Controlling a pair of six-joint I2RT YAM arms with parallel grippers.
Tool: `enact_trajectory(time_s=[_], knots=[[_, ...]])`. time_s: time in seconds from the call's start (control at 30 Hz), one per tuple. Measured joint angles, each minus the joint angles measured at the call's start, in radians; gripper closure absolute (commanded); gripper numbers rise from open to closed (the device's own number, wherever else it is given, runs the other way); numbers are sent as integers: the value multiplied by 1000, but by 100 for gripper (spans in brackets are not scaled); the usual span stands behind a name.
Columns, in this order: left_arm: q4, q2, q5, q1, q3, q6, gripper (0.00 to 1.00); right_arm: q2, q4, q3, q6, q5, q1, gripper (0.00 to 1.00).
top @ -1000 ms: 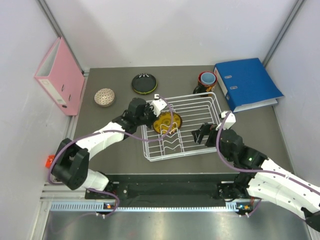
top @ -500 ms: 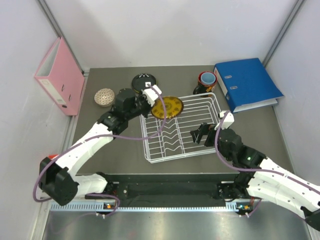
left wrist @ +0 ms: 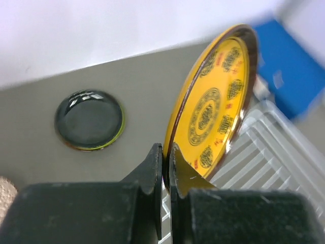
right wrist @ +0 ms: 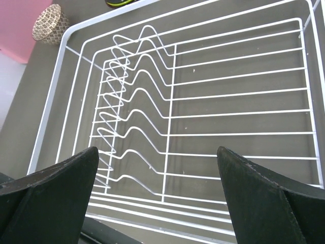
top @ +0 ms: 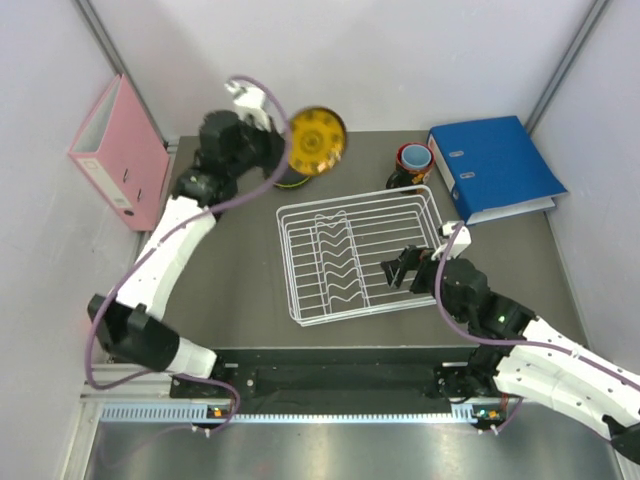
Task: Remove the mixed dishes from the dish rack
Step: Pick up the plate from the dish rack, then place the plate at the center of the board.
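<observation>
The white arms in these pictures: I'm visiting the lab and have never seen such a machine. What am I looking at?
They are two robot arms bolted to a table, each ending in a two-finger gripper. One picture looks down from above; the other two come from a camera on each wrist. The left gripper is shut on the edge of a yellow ornate plate, held up in the air. The right gripper hangs open at the near edge of the white wire dish rack, which has nothing in it. On the table lie a dark dish with a green rim, a small beige bowl and a red-rimmed mug, with a pink binder and a blue binder at the sides.
</observation>
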Motion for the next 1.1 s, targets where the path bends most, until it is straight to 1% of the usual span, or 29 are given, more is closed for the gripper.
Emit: enact_trajectory(time_s=[0.07, 0.13, 0.17, 0.23, 0.33, 0.43, 0.57, 0.73, 0.9, 1.1], knots=[[13, 75, 37, 129, 51, -175, 100, -9, 0, 0, 3, 0, 0, 0], [44, 134, 84, 247, 49, -351, 100, -13, 0, 0, 5, 0, 0, 0], [70, 167, 109, 298, 40, -450, 100, -15, -1, 0, 6, 0, 0, 0], [117, 234, 141, 361, 33, -608, 100, -18, -2, 0, 6, 0, 0, 0], [161, 369, 180, 391, 57, -810, 100, -26, -4, 0, 6, 0, 0, 0], [153, 518, 210, 376, 151, -930, 100, -30, -6, 0, 4, 1, 0, 0], [94, 671, 216, 353, 328, -998, 100, -26, -7, 0, -1, 4, 0, 0], [42, 743, 207, 343, 442, -1019, 100, -4, -2, 0, -7, 9, 0, 0], [1, 784, 192, 343, 471, -1021, 100, 26, 6, 0, -9, 11, 0, 0], [-47, 828, 169, 338, 447, -1007, 100, 47, 18, 0, -14, 13, 0, 0]])
